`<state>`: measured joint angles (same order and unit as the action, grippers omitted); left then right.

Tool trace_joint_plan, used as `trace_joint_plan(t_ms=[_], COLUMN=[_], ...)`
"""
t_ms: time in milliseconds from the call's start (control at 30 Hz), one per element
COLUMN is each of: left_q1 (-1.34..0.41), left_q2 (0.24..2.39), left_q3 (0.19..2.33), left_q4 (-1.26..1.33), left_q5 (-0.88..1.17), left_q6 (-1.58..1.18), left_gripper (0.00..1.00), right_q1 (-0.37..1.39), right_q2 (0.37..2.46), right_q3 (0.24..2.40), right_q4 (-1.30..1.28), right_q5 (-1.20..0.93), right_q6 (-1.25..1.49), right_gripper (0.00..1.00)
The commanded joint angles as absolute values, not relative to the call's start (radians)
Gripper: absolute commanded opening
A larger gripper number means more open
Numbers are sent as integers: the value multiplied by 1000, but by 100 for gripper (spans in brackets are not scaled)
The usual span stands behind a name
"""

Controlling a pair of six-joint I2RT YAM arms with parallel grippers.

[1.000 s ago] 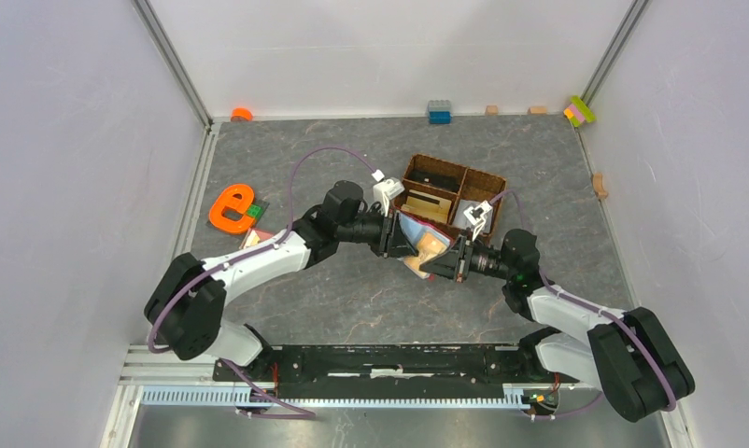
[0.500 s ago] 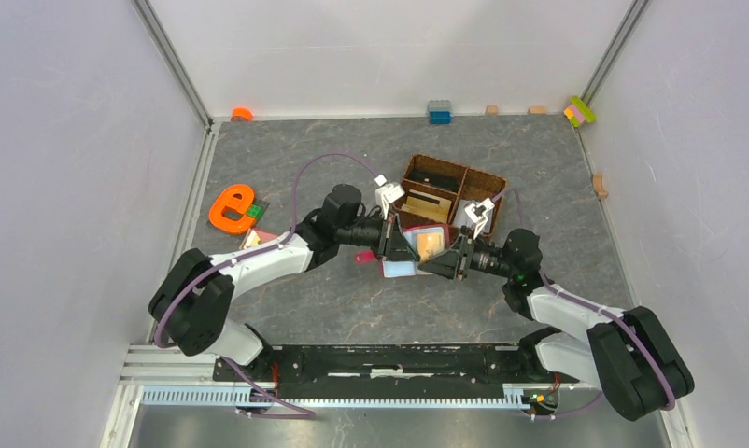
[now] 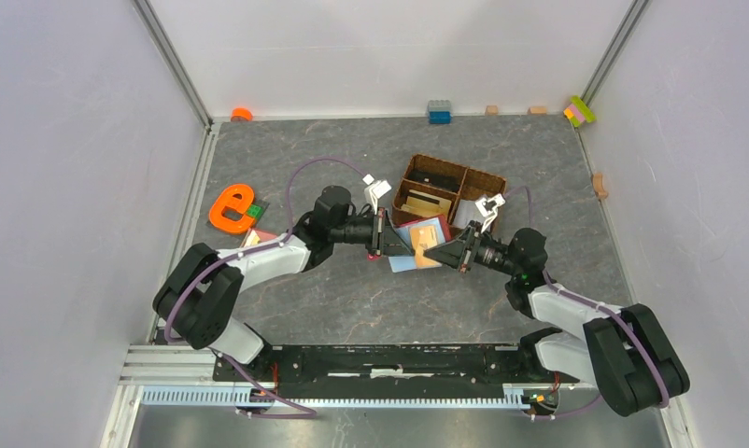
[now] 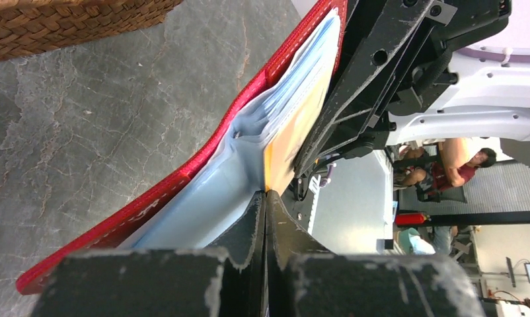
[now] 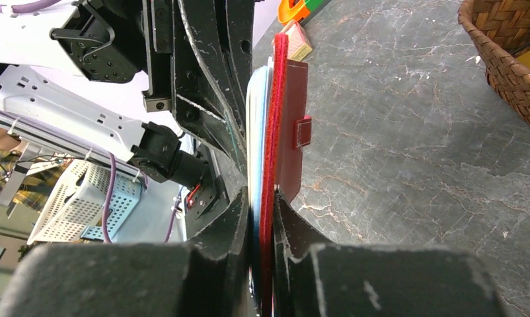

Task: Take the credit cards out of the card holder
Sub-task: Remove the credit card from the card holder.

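Extraction unfinished: right gripper (image 5: 262, 198) clamps the open card holder (image 5: 292, 132); left gripper (image 4: 265, 195), clenched, pinches the credit cards (image 4: 295, 125), not yet withdrawn.

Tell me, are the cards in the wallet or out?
In. An orange card sits tucked in the red wallet's light-blue sleeves.

Floor: dark grey marbled stone-look tabletop (image 3: 287, 289), veined with pale lines.
Walls: plain pale lilac-white panels (image 3: 72, 140) on three sides.
Frame: silver aluminium corner posts (image 3: 170, 61); black rail (image 3: 399, 359) along the near edge.
Light: even and soft, faint shadows.
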<state>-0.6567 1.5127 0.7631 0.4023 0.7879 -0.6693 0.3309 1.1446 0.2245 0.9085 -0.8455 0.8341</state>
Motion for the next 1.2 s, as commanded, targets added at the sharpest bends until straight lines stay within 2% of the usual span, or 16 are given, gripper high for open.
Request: trace_joint_plan(t_ms=[0,300,333,367,400,467,700,1067,1167], left_q1=[-640,-620,-620,-620,-620,-622,-625,-651,-658], left_q2=[1534,1514,1512,1512,1514,1525,1586,1635,1637], left_q3=[745,698,692,684,673,656,638,674,679], left_q4=[498,603,623,654,688,777,1019,993,993], left_q5=[785,784,788,794,800,816,886,903,913], left_q6=[-738,-781,-783,-794,-812,-849,-989,-994,-994], left_gripper=[2,2,6,16,21,27,32,39,36], right_q1=[325,278,278,277,278,278,278,313,316], right_q2=[1159,1163,1164,1168,1172,1181,1203,1222,1227], right_q3=[211,172,171,171,169,165,162,177,179], right_q4=[1085,1149,1153,1162,1176,1202,1249,1252,1245], right_q5=[-871,-862,-863,-866,-870,-876,-885,-893,-891], right_q6=[908,963,966,971,980,996,1019,1014,1012], right_gripper=[13,10,9,9,8,8,8,9,9])
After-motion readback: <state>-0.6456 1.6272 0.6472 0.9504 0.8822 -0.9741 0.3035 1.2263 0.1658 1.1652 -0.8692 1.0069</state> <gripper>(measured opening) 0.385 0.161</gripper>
